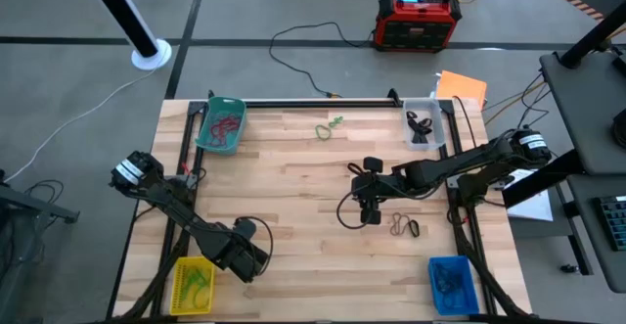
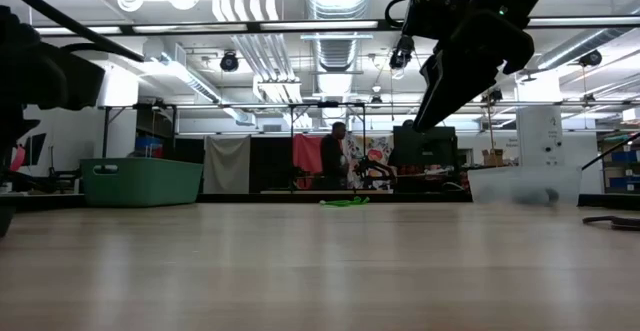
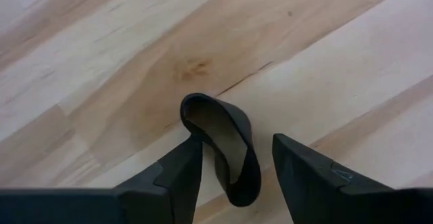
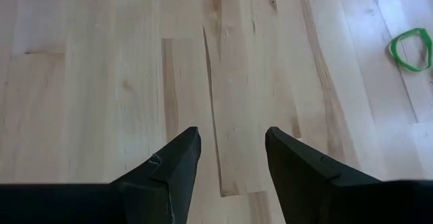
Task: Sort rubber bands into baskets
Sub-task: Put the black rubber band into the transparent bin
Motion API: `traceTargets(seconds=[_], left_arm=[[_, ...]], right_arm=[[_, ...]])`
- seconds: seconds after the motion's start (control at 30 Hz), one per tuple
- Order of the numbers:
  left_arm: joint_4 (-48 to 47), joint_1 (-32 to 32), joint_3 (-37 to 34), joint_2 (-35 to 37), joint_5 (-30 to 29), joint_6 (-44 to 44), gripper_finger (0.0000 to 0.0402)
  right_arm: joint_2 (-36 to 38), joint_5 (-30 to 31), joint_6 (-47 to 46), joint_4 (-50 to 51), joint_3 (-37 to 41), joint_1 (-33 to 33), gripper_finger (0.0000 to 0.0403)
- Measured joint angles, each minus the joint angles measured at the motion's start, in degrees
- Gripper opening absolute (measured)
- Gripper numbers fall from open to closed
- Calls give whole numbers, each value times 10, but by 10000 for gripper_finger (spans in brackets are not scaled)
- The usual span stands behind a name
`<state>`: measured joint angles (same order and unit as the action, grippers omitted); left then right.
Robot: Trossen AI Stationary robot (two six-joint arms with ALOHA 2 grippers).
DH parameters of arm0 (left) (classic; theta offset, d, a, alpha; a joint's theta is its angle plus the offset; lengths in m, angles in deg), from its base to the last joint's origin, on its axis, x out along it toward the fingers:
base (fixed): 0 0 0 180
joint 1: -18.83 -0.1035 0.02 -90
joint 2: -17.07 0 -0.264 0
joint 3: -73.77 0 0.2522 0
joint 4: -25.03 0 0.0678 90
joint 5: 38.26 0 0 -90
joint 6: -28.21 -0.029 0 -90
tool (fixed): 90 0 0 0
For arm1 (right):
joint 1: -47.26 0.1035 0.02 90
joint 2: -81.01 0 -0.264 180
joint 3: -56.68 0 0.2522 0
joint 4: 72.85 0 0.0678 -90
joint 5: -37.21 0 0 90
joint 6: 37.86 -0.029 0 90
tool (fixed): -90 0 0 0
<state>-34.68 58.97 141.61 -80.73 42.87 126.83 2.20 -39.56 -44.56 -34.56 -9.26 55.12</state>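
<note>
1. Left hand (image 3: 233, 180): low over the table (image 1: 293, 187) near its front-left corner, just beside the yellow basket (image 1: 193, 285). Fingers (image 3: 172, 183) parted; a black loop (image 3: 226, 149) stands in the gap. Hard to say whether either finger presses it.
2. Right hand (image 4: 233, 163): over the table's middle, raised off the wood. Fingers parted, nothing between them, bare planks beneath.
3. Green rubber bands (image 1: 330, 126): lying loose on the table near the back edge, between the two rear baskets. One green loop (image 4: 411, 48) shows in the right wrist view.
4. Brownish bands (image 1: 405, 226): small cluster on the table just beside the right hand.
5. Teal basket (image 1: 221, 124): back-left corner, red bands inside.
6. Clear basket (image 1: 424, 123): back-right corner, black bands inside.
7. Yellow basket: greenish bands inside.
8. Blue basket (image 1: 452, 283): front-right corner; dark contents, colour not readable.
</note>
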Motion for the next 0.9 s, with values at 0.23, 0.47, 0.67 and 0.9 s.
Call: traceTargets(seconds=[0.23, 0.47, 0.67, 0.9], left_arm=[[4, 4, -12, 0, -5, -2, 104], [-2, 6, -5, 0, -42, -65, 7], [9, 3, 53, 2, -183, -250, 3], [130, -7, 80, 10, -354, -471, 1]], right_arm=[[0, 0, -8, -15, 2, 0, 166], [0, 1, 3, -75, 36, 5, 155], [0, -2, 50, -264, 103, 34, 143], [-1, -134, 117, -625, 195, 52, 137]])
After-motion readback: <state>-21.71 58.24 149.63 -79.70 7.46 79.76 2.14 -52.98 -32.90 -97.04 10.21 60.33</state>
